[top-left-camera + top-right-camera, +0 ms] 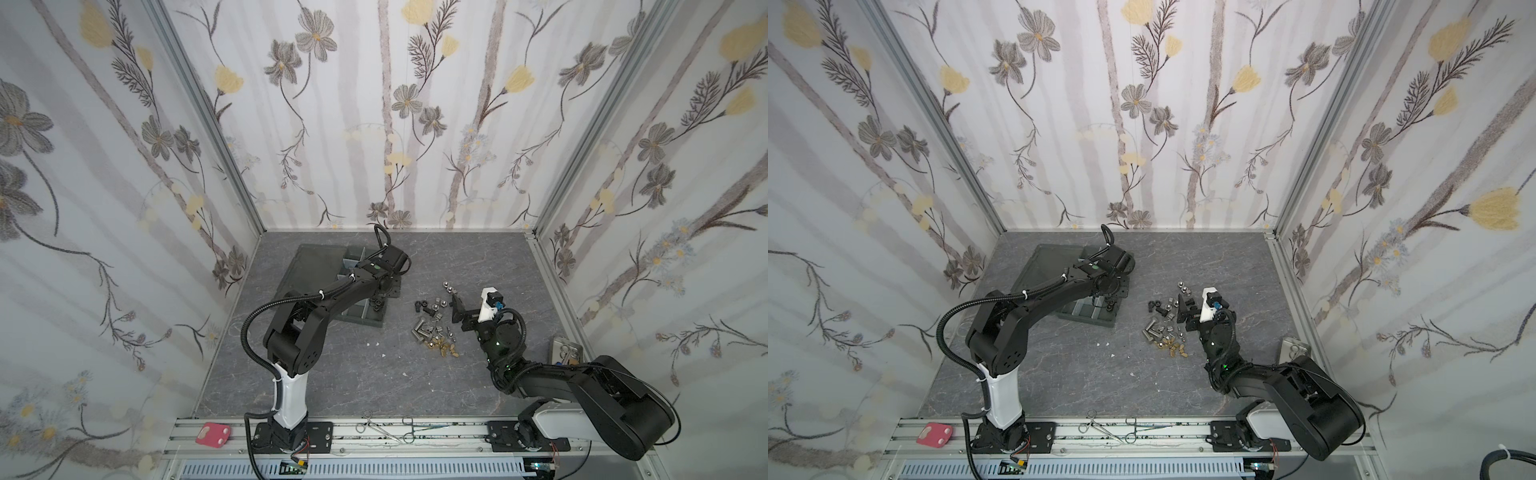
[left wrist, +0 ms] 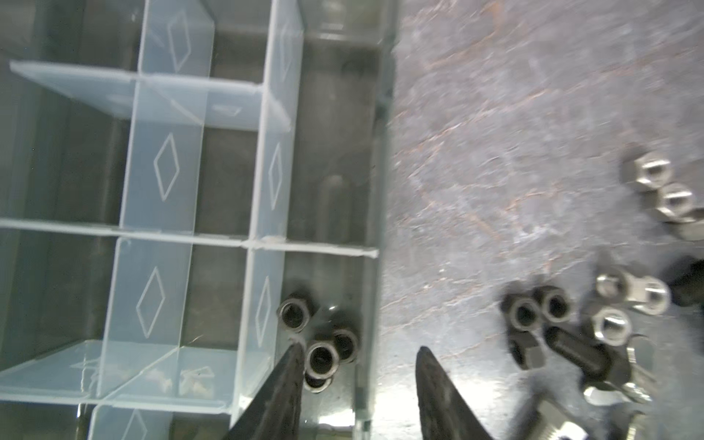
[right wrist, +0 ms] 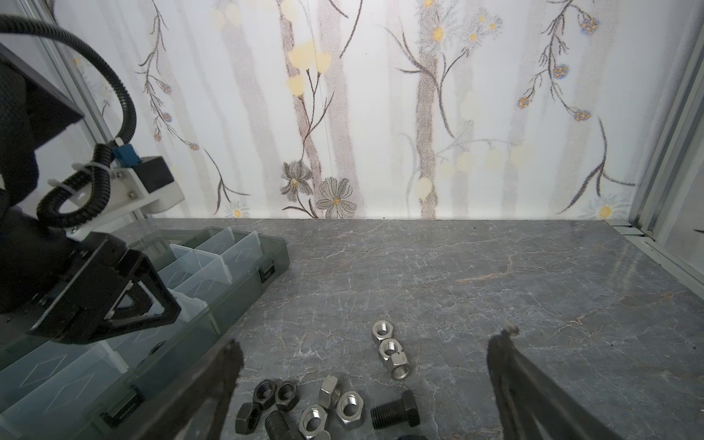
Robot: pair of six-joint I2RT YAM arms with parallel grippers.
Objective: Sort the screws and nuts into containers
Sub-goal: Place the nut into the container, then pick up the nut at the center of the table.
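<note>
Grey desk (image 1: 374, 374): left jaws part-open, empty, over black nuts (image 2: 323, 356) in cell (image 2: 331, 274); right jaws wide, empty, above loose nuts (image 3: 350, 409).

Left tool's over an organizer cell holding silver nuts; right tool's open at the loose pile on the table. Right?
One slip: the nuts in that cell are black, not silver; the left wrist view shows it. The rest stands: the left tool is over that organizer cell, and the right tool is open at the loose pile on the table.
</note>
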